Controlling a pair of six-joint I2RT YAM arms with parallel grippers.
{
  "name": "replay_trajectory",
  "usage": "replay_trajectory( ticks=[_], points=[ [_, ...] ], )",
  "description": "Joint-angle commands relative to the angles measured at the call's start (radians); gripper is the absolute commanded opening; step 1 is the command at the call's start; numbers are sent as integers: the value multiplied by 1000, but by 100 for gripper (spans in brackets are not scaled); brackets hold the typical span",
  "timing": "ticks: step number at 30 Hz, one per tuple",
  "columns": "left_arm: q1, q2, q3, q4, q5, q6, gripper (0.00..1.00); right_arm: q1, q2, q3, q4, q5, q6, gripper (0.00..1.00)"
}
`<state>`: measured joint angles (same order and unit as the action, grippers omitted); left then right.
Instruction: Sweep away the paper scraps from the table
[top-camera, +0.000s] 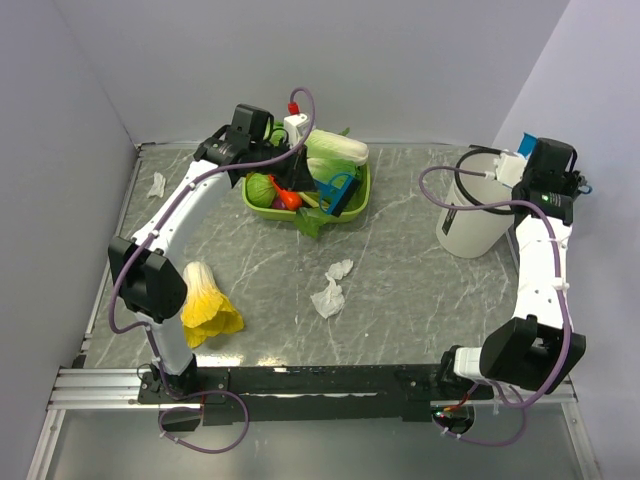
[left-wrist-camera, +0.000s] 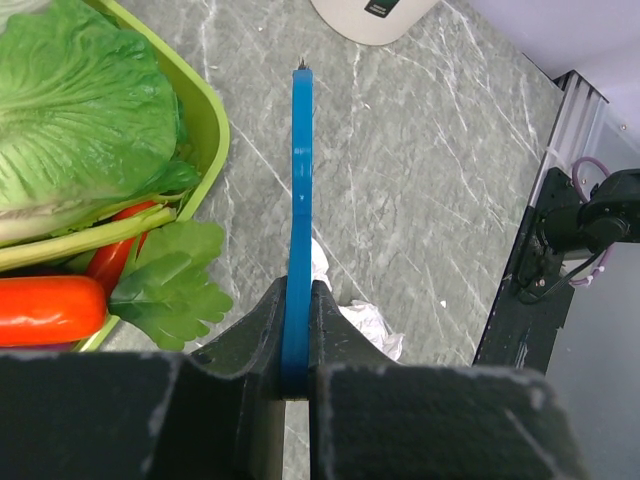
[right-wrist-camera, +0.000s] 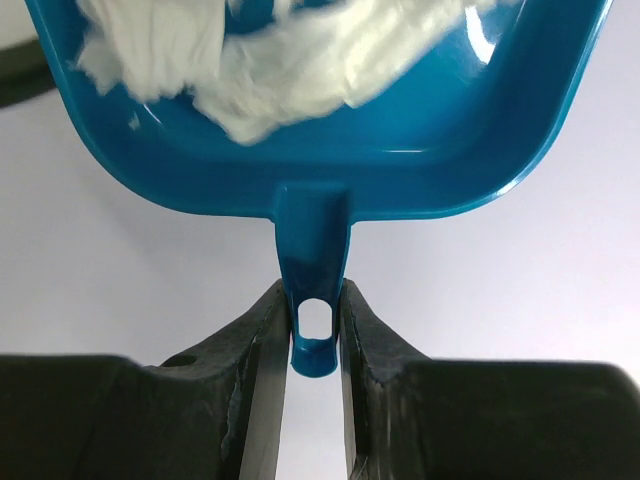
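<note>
Three paper scraps (top-camera: 328, 298) lie on the table (top-camera: 400, 300); our left gripper (left-wrist-camera: 297, 330) clamps a thin blue tool (left-wrist-camera: 300, 180), our right gripper (right-wrist-camera: 315, 335) a blue dustpan (right-wrist-camera: 400, 170).

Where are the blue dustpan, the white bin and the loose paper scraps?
blue dustpan (right-wrist-camera: 400, 150), right wrist view, its inner floor.
white bin (top-camera: 465, 235), top view, its side wall.
paper scraps (top-camera: 328, 298), top view, the larger wad.

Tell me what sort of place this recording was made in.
Probably a robot lab test cell, not a real kitchen: plain walls box in a railed marble-patterned table, with a green basket of toy-looking vegetables.
</note>
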<state>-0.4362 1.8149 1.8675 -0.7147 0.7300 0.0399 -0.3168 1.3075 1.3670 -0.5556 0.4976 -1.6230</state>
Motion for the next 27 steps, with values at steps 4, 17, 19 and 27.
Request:
replay_trajectory(
  ticks=[4,17,19,27],
  points=[
    [-6,4,41,34,40,-1,2,4,-65,6,66,-1,-144,0],
    [-10,-3,59,38,48,-2,2,-1,24,320,-321,-100,69,0],
    [-10,-23,55,38,42,5,2,10,50,489,-491,-255,220,0],
    [-10,-141,-48,-28,60,156,1,123,-51,398,-850,-778,478,0]
  ],
)
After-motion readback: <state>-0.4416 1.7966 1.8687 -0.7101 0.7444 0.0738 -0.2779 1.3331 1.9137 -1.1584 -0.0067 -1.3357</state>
